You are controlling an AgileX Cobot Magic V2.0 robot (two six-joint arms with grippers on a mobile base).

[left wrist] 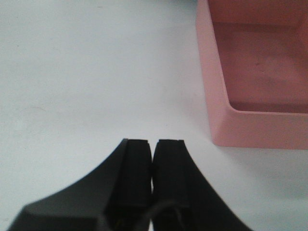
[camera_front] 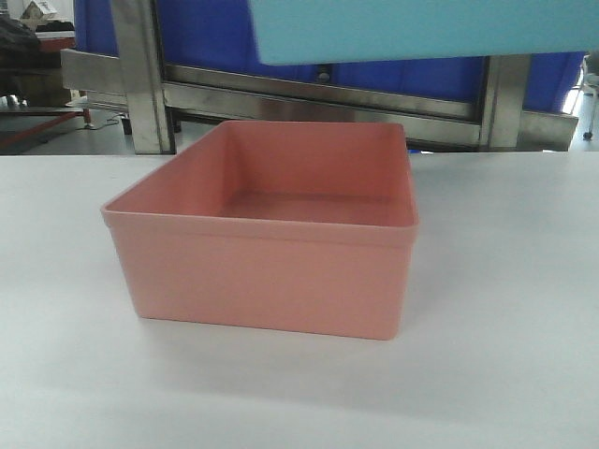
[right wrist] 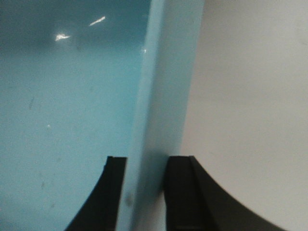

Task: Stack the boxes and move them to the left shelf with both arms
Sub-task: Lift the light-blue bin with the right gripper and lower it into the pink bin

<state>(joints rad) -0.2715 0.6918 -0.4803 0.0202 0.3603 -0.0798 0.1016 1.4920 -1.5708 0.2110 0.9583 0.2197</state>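
Note:
The salmon pink box [camera_front: 267,234] stands open-top on the white table, empty. The light blue box [camera_front: 421,28] hangs in the air above and behind it, only the lower part of its side wall showing at the top of the front view. My right gripper [right wrist: 144,161] is shut on the blue box's side wall [right wrist: 163,96], one finger inside, one outside. My left gripper [left wrist: 153,142] is shut and empty, low over the table to the left of the pink box [left wrist: 255,72]. The left shelf is out of view.
Behind the table runs a steel rack frame [camera_front: 140,75] with dark blue crates [camera_front: 215,33] on it. The white tabletop [camera_front: 505,309] extends around the pink box on all sides.

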